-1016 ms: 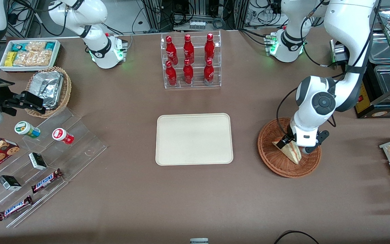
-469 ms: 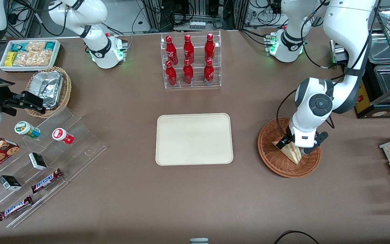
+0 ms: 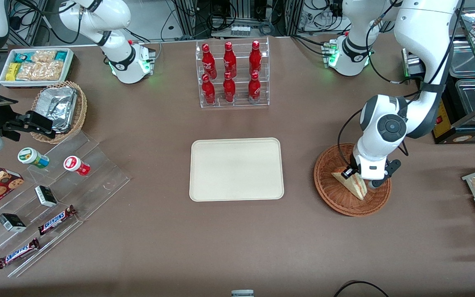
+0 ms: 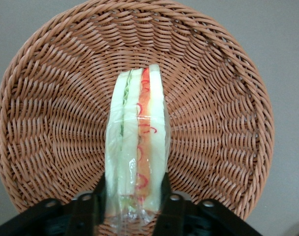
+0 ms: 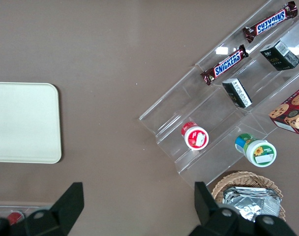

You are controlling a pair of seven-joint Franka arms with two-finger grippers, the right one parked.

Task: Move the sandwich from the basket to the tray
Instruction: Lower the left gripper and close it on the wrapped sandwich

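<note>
While my arm has barely shifted since a moment ago, my pincer (image 3: 358, 176) stays low over the basket (image 3: 336, 198), its fingers (image 4: 88, 209) clamped on both flat faces of the sandwich (image 3: 355, 185). It stands on edge in the basket, as before, filling stripes showing. On the desk (image 3: 237, 239), the tray (image 3: 236, 169) lies well apart, toward the middle.

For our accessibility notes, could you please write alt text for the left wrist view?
The black two-finger gripper is shut on a triangular white-bread sandwich, standing on edge with red and green filling showing, over a round reddish-brown wicker basket that rests on a brown table.
</note>
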